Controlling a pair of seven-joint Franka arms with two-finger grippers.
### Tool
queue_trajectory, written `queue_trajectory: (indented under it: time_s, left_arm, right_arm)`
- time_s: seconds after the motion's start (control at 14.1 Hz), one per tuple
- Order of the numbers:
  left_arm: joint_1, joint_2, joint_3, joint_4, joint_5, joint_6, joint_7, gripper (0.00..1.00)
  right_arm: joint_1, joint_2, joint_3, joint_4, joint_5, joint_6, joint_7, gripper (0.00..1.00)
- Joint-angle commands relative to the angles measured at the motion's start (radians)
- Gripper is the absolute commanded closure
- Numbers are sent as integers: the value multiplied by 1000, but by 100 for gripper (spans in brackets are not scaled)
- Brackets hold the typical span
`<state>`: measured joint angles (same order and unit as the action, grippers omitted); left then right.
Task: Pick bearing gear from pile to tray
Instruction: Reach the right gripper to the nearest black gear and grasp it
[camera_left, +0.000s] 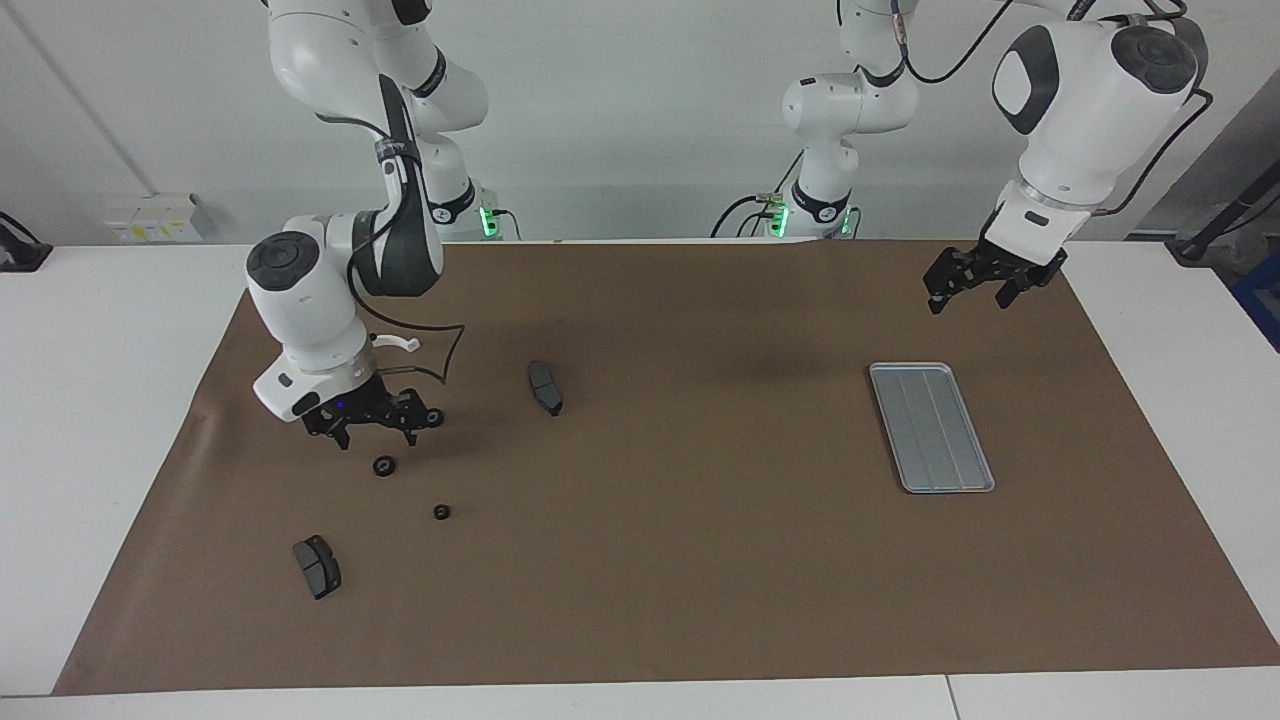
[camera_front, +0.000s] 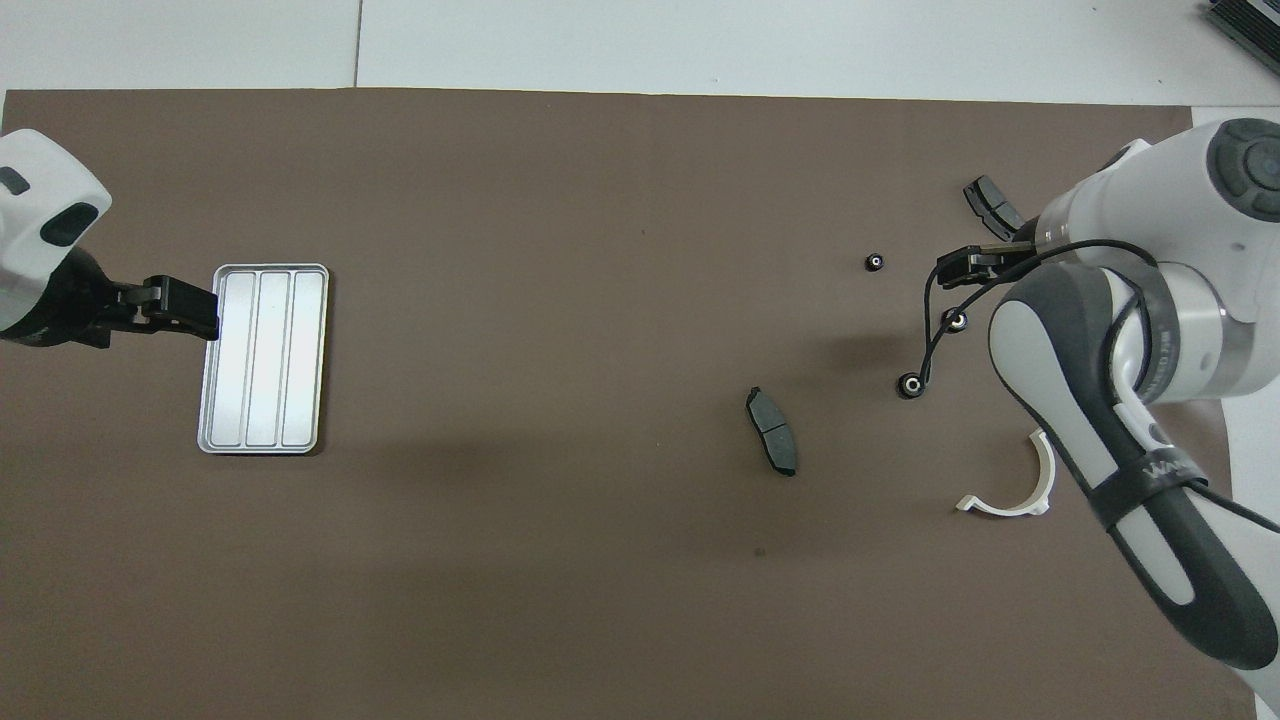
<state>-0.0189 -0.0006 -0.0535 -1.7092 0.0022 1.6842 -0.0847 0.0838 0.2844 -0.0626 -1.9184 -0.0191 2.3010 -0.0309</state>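
Observation:
The pile lies toward the right arm's end of the table. It holds three small black bearing gears (camera_left: 383, 466) (camera_left: 441, 512) (camera_left: 436, 418), two dark grey pads (camera_left: 545, 387) (camera_left: 317, 566) and a white half-ring bracket (camera_front: 1010, 500). My right gripper (camera_left: 377, 437) hangs open low over the gears (camera_front: 955, 321), with nothing between its fingers. The silver grooved tray (camera_left: 930, 427) (camera_front: 262, 268) lies toward the left arm's end with nothing in it. My left gripper (camera_left: 972, 292) waits open in the air over the mat beside the tray.
A brown mat (camera_left: 700, 560) covers most of the white table. The right arm's white links (camera_front: 1120, 400) hide part of the bracket and one pad (camera_front: 985, 200) in the overhead view. A black cable (camera_front: 930, 340) loops from the right wrist over the gears.

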Motion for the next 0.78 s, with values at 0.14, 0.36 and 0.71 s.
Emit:
queue_trajectory:
  time_s: [0.14, 0.36, 0.71]
  left_arm:
    - [5, -27, 1, -29, 21, 15, 3, 0]
    - [5, -27, 1, -29, 21, 15, 3, 0]
    - [7, -27, 1, -29, 21, 15, 6, 0]
  right_arm:
    - [-29, 62, 6, -47, 21, 118, -47, 0]
    - [-33, 70, 4, -53, 21, 135, -49, 0]
    - [-45, 70, 4, -86, 56, 141, -105, 0]
